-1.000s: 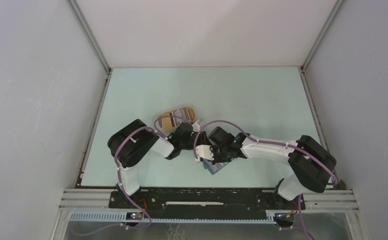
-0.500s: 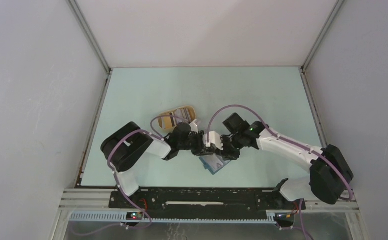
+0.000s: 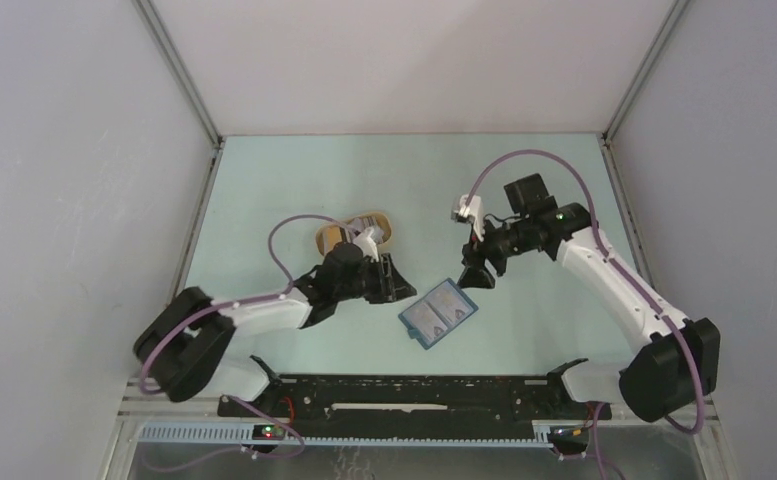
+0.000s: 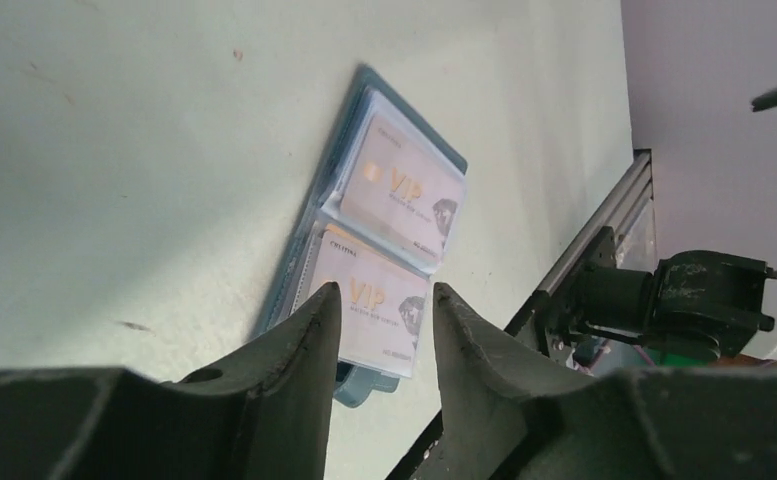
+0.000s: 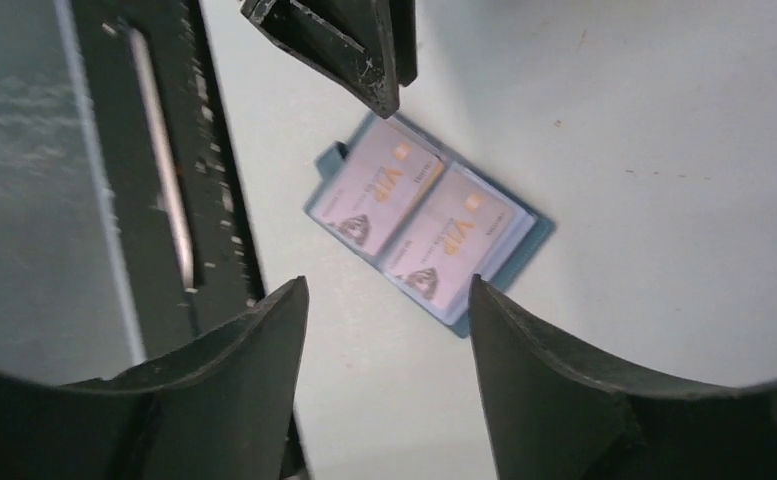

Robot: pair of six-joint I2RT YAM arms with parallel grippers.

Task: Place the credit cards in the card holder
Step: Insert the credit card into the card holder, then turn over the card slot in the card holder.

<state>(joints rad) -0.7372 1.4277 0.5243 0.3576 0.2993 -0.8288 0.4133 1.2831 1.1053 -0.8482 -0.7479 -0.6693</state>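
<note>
Left pincer parted to a narrow gap, nothing gripped. Tips aimed at the card holder, just beside its left corner in the top view, no contact visible. Right pincer spread wider, also empty. Hanging past the holder's far-right end, near but apart, fingers aimed toward it.

Card holder lying open and flat on the bench, inside face up, between the two pincers and nearer the arm bases than either. Long axis diagonal in the top view, near-left end to far-right end. Teal rim showing round the paler inside.

Two credit cards seated in it, one per half: near-left card, far-right card. Both pale with orange "VIP" print, side by side, each with its long axis across the holder's long axis. Both fully within the holder's outline. Under clear sleeves or just lying on top: cannot tell for sure.

Tan oval tray on the bench beyond the left wrist, partly hidden by the arm. Striped contents, too small to identify.
</note>
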